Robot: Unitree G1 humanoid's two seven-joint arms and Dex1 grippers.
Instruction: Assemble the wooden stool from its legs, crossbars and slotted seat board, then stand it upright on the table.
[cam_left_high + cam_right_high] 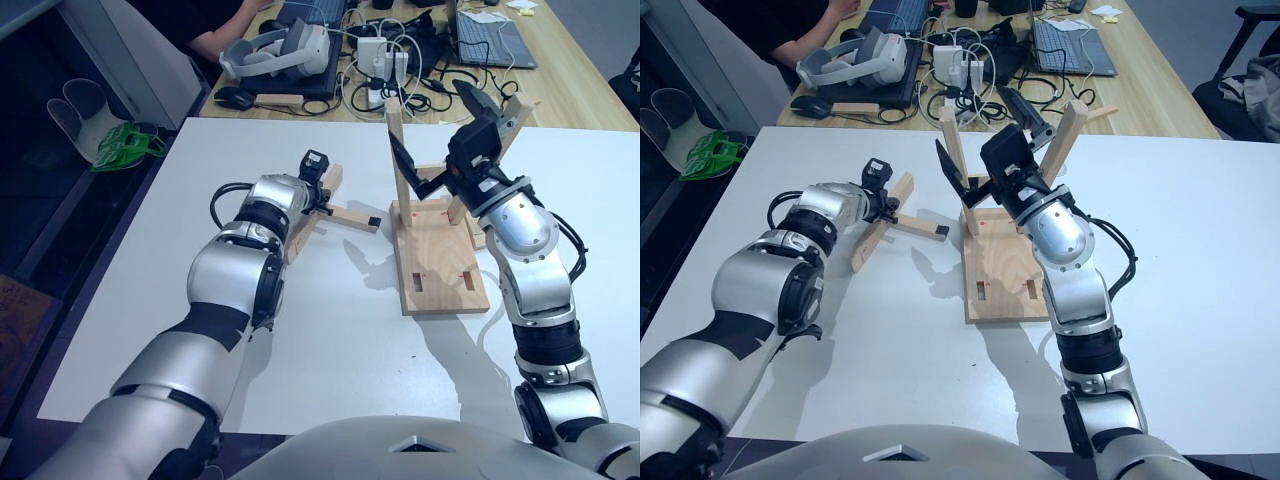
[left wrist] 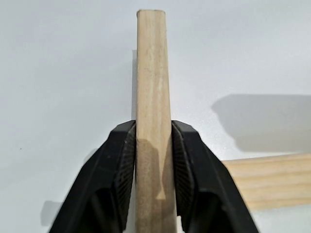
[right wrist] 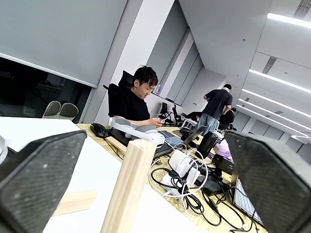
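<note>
The slotted seat board (image 1: 440, 268) lies flat on the white table. Two wooden legs rise from its far end: one upright (image 1: 396, 150), one leaning right (image 1: 518, 112). My right gripper (image 1: 440, 135) hovers open beside them; in the right wrist view the upright leg (image 3: 129, 189) stands between its spread fingers (image 3: 41, 182), not touching. To the left, a loose leg (image 1: 325, 195) joined to a crossbar (image 1: 352, 219) lies on the table. My left gripper (image 2: 153, 128) is shut on that leg (image 2: 151, 73), with the crossbar (image 2: 267, 179) branching off.
Behind the table stands a wooden desk (image 1: 560, 75) with laptops, cables, a mouse and a headset (image 1: 275, 50). A green object (image 1: 125, 145) sits off the table's left edge. Bare tabletop (image 1: 330, 340) lies in front of the board.
</note>
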